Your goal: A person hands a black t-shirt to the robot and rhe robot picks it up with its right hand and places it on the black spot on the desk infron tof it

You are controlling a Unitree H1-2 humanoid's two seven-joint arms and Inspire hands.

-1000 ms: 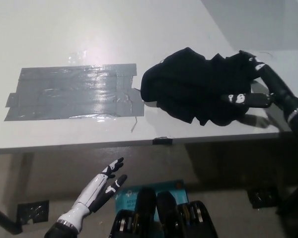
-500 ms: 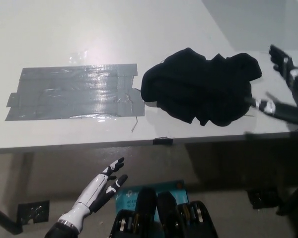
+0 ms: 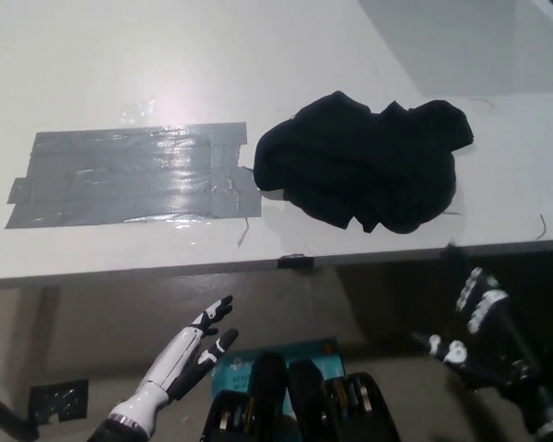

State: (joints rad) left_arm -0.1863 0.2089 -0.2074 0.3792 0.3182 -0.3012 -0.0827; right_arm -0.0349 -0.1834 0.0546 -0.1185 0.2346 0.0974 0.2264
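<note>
T-shirt [image 3: 369,170], black, one item: lies bunched in a loose heap on the white desk [image 3: 166,55], toward its right side. Its left edge sits just beside the taped patch [image 3: 134,175], perhaps touching that patch's right end, but nearly all of the cloth is off it.

Taped patch, one: a rectangle of shiny grey strips on the desk, left of the shirt. It reads grey rather than black here; by my reckoning it is the marked spot the task means.

Step in hand, as judged: the shirt is down but short of the mark. To finish well, the heap wants gripping near its middle, so no sleeve trails, then lifting clear and carrying leftward until it sits squarely on the tape. Dragging might snag the lifted tape ends.

Right hand [image 3: 475,327], black: below the desk's front edge at lower right, well apart from the shirt, fingers spread, holding nothing.

Left hand [image 3: 194,348], white: resting low at lower left, below the desk, fingers extended and apart, empty.
</note>
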